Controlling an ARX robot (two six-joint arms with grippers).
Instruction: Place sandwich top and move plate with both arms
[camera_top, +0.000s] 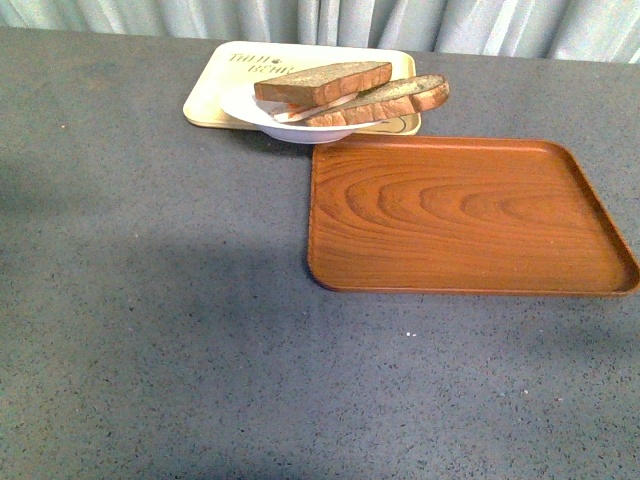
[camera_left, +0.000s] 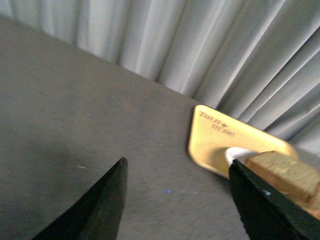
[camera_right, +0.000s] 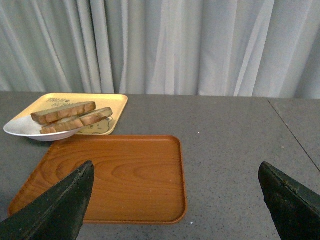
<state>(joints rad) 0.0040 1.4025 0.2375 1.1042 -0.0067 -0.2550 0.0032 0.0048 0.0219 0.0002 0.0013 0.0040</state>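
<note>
L claw (camera_left: 175, 200) agape; plate (camera_left: 235, 154) mostly hidden.

Both the left gripper (camera_left: 175, 200) and the right gripper (camera_right: 175, 200) show only two matte black, wedge-shaped fingers tapering to blunt tips, faintly scuffed.

Square brown top (camera_top: 323, 82) lies flat, overlapping the domed slice at its four o'clock, on the white plate (camera_top: 245, 104) at bench's twelve o'clock.
</note>
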